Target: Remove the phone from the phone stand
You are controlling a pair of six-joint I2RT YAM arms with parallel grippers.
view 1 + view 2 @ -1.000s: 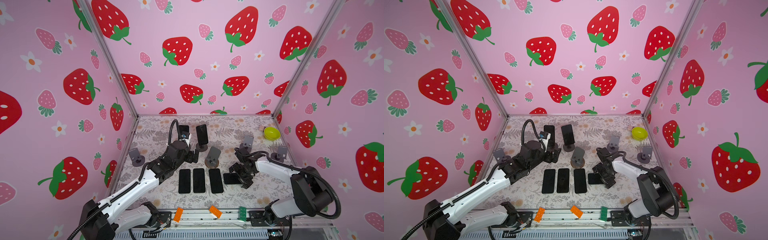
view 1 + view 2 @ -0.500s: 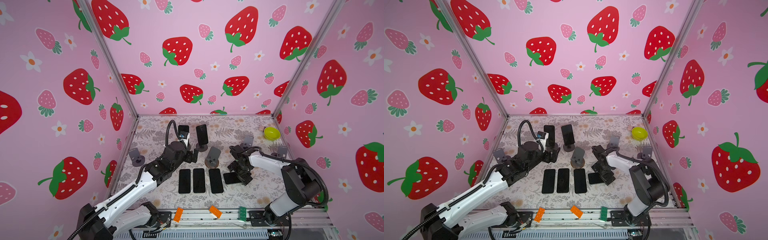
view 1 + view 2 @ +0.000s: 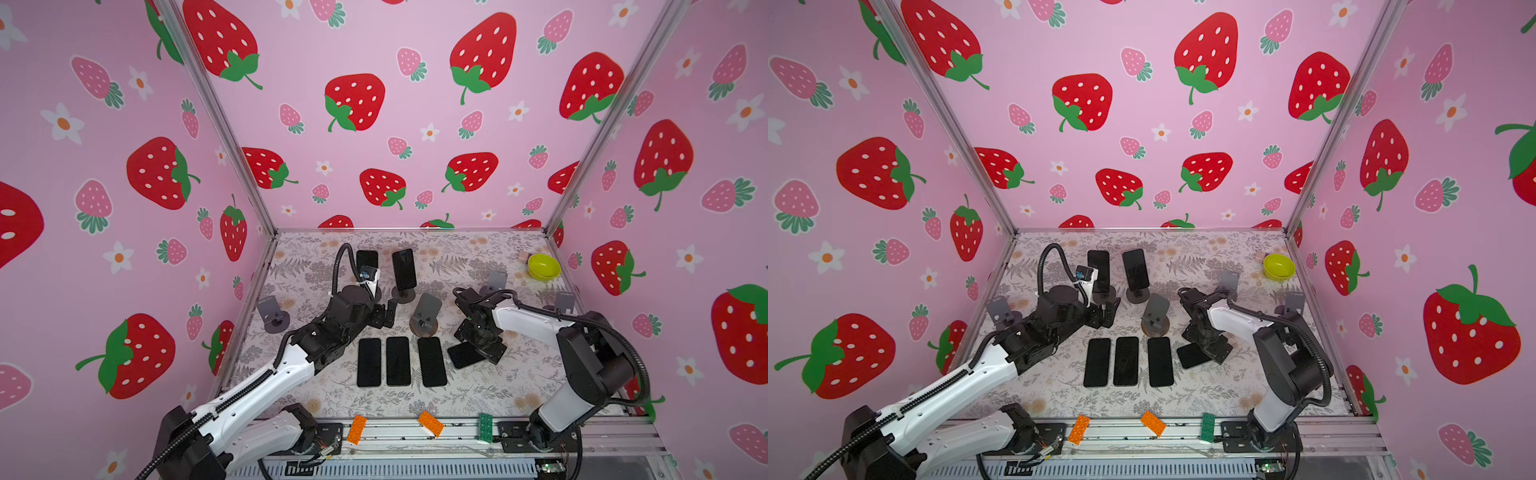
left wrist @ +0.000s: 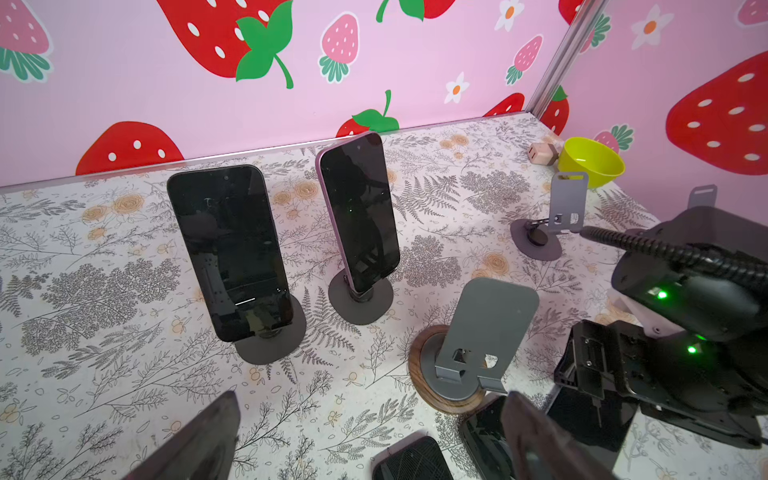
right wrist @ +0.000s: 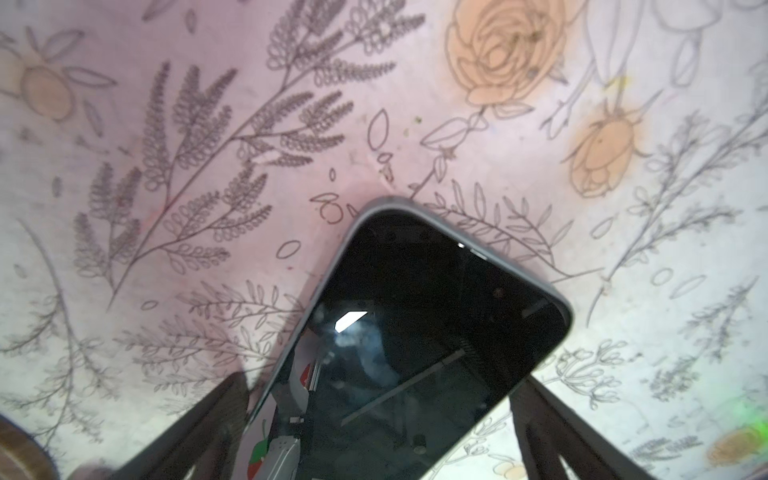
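Note:
Two dark phones stand upright on round-based phone stands at the back: one phone (image 3: 404,270) (image 3: 1136,270) (image 4: 359,212) in full sight, the other phone (image 4: 228,253) (image 3: 1099,266) partly hidden by my left wrist in both top views. My left gripper (image 3: 384,316) (image 3: 1106,313) (image 4: 370,440) hangs open and empty just in front of them. My right gripper (image 3: 478,351) (image 5: 378,428) is open, its fingers either side of a phone (image 3: 463,356) (image 5: 415,332) lying flat on the floral table.
Three phones (image 3: 398,360) lie flat in a row mid-table. An empty grey stand on a wooden base (image 3: 424,316) (image 4: 469,349) sits between the arms. Other empty stands (image 3: 270,311) (image 3: 496,282) (image 3: 564,303), a green bowl (image 3: 543,267), and bricks (image 3: 356,429) on the front rail.
The right arm has folded in toward the table while its gripper stays over the flat phone. The left arm has barely moved.

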